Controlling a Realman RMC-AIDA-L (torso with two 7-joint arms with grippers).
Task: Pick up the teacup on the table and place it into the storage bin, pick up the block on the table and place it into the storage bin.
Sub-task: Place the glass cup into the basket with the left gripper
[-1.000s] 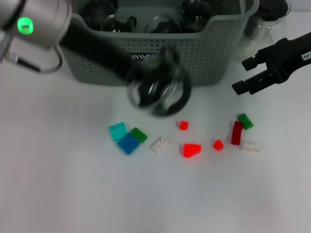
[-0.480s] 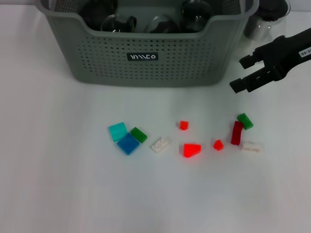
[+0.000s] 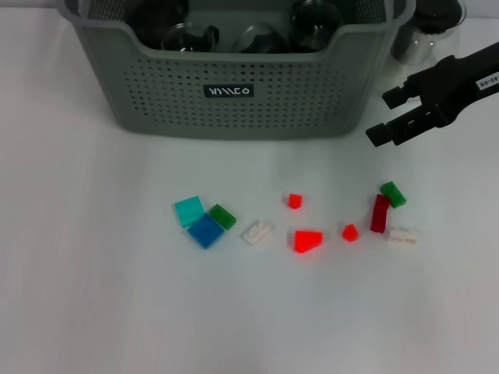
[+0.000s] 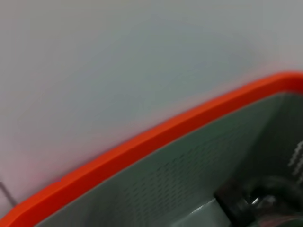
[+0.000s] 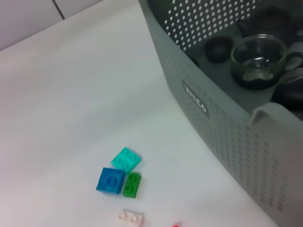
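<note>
On the worktop: loose blocks, the red block [image 3: 308,241] nearest the middle, in front of the storage bin [image 3: 242,86].
My right jaws [image 3: 392,115]: open, empty, above the blocks.
Handling: light, stiff, smooth; I'd pinch its flat sides.
Left jaws: unseen.

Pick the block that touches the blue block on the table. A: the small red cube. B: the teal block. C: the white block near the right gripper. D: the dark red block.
B: in the head view the teal block sits corner to edge against the blue block, while the other named blocks lie well apart from it.
</note>
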